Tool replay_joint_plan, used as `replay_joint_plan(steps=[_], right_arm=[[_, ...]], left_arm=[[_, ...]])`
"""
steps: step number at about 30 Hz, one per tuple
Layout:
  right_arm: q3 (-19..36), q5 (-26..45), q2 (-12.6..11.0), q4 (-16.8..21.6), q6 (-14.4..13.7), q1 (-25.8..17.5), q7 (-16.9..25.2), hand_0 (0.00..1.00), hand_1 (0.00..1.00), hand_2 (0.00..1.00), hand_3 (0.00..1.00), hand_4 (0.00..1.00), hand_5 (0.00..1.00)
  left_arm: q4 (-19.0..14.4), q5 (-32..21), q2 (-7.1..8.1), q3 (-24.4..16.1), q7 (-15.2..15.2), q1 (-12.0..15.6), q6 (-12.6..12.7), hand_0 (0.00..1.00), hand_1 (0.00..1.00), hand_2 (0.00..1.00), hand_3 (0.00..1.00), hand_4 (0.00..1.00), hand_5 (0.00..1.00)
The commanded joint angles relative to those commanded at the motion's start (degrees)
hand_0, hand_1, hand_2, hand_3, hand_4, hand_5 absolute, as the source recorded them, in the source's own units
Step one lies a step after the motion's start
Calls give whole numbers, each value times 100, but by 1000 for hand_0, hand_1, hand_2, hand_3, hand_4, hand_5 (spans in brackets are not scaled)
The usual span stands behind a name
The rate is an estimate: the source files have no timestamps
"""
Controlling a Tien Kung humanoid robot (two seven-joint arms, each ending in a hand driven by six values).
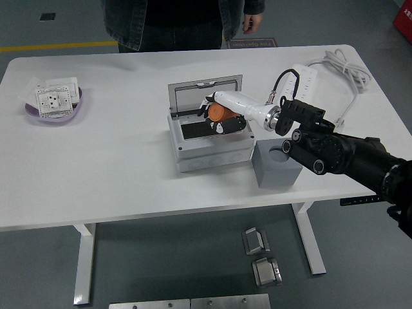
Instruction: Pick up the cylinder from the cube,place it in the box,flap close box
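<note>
White and black fingers of the right hand [222, 114] are curled around the orange cylinder [219, 112], gripping it. The hand holds the cylinder above the open interior of the box [209, 147], toward the box's right side and just in front of the raised lid [205, 95]. The cylinder lies roughly on its side in the grasp; whether it touches the dark floor of the box cannot be determined. The lid stands tilted back at the far edge of the box, with its clear window facing forward. The black right arm [341, 154] enters from the picture's right edge and crosses over the grey cube [273, 170], which sits just beside the box on its right. The white table [103, 167] carries these items near its centre. A white power strip [297, 82] with its cable lies at the far right. A purple dish [55, 106] holding a white socket plate rests at the far left. A person [187, 22] stands at the far side, one hand hanging at the side.
</note>
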Motion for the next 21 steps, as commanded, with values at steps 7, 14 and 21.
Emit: replay_joint_plan(steps=[7,14,21], right_arm=[[51,10,70,12,2,2,10,695,634,690,791,562,63],[110,-7,45,23,42,-50,-2,702,631,681,818,569,62],[469,-217,-73,259,101,-164,-54,704,623,669,820,579,77]], left_arm=[[-17,59,-3,-10,3,-27,0,711,699,638,675,664,312],[-12,64,-14,38,18,-24,-5,710,698,635,672,661,305],[-16,102,-31,15,18,-19,-2,710,698,632,669,654,291]])
